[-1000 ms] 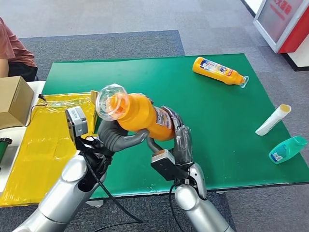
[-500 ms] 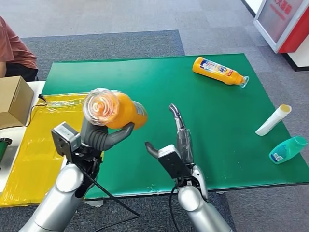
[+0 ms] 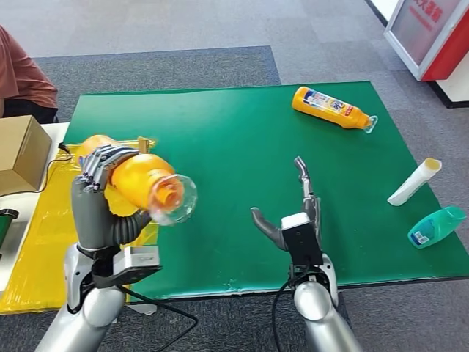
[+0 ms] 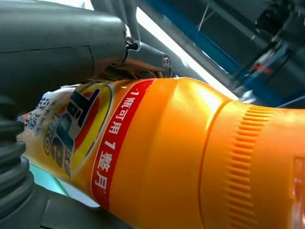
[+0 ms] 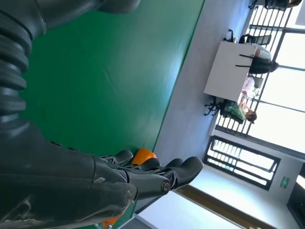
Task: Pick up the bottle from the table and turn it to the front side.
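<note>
My left hand (image 3: 98, 198) grips an orange bottle (image 3: 138, 182) above the table's near left corner. The bottle lies level, its clear cap (image 3: 178, 198) pointing right toward my other hand. Up close, the orange bottle (image 4: 172, 152) shows a red and blue label (image 4: 90, 138) under my dark fingers (image 4: 61, 52). My right hand (image 3: 296, 216) stands open over the green table (image 3: 249, 132) near its front edge, holding nothing. Its fingers (image 5: 151, 176) are stretched out straight.
A second orange bottle (image 3: 332, 107) lies at the table's far right. A white tube (image 3: 415, 182) and a teal bottle (image 3: 437, 226) lie at the right edge. A yellow sheet (image 3: 50, 220) and a cardboard box (image 3: 19, 150) are on the left, beside a seated person (image 3: 22, 77).
My right hand let go of the bottle and drew back to the right. My left hand swung the bottle left and turned it, so its cap now points right instead of left.
</note>
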Motion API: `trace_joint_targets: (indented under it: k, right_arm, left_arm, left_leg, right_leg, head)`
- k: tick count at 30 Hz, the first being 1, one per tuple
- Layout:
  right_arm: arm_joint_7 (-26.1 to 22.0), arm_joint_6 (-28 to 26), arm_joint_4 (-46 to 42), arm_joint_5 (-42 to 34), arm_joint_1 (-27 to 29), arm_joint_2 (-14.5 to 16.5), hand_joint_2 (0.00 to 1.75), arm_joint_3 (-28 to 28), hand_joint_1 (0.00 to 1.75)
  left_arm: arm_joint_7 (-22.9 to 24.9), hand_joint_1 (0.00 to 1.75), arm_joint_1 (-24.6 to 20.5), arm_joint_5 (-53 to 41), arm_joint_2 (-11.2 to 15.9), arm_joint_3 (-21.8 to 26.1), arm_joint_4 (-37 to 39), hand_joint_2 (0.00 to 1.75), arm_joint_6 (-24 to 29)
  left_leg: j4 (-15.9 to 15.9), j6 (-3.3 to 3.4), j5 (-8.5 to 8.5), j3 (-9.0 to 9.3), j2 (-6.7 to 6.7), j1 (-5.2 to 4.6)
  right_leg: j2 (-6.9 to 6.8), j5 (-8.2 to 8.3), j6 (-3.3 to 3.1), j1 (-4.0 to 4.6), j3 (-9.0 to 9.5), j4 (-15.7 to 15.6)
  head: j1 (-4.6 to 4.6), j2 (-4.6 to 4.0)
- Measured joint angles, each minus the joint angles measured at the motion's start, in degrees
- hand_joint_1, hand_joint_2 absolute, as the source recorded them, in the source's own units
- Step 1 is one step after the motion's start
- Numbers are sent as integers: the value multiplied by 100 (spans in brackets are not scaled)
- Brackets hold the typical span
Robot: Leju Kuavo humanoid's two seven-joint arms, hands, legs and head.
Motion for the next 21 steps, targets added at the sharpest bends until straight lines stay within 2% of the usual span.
trace_joint_targets:
  k: [3,5,7,10,14,17,21]
  right_arm:
    - [105,181,-224,99,40,1,175,-181,0]
    - [170,319,-377,191,50,8,175,-305,0]
    - [201,438,-509,263,61,22,175,-432,0]
    - [206,561,-649,329,79,56,175,-602,0]
    - [220,603,-755,379,89,76,175,-725,0]
    - [261,608,-799,385,73,87,175,-741,0]
    - [269,601,-802,334,30,87,175,-741,0]
  left_arm:
    - [1176,175,-221,-1845,106,119,221,175,-1067]
    - [1591,175,-518,-2145,220,145,564,175,-1981]
    - [1790,175,-880,-2150,360,141,981,175,-2815]
    - [1838,175,-1496,-2118,623,91,1694,175,-3878]
    - [1649,175,-2248,-1765,963,-39,2548,175,-4759]
    - [1552,175,-2636,-1451,1201,-206,3008,175,-5202]
    - [1442,175,-2929,-1070,1485,-429,3463,175,-5436]
  left_leg:
    - [0,1,4,0,-1,0]
    - [0,-3,11,-1,0,0]
    - [0,-10,18,-2,1,1]
    - [0,-14,26,-2,5,2]
    - [0,-15,28,-3,9,3]
    - [0,-15,27,-3,9,3]
    - [0,-15,26,-5,10,3]
  right_leg:
    - [-1,3,-1,0,-1,-1]
    - [0,12,-8,1,-5,0]
    - [2,20,-11,2,-11,0]
    - [5,28,-14,3,-14,1]
    - [9,32,-17,5,-16,4]
    - [10,31,-16,6,-16,5]
    - [10,29,-14,6,-18,5]
  head:
    - [0,0]
    - [-1,0]
    - [-1,0]
    - [-1,0]
    - [-1,0]
    - [-1,0]
    - [-1,0]
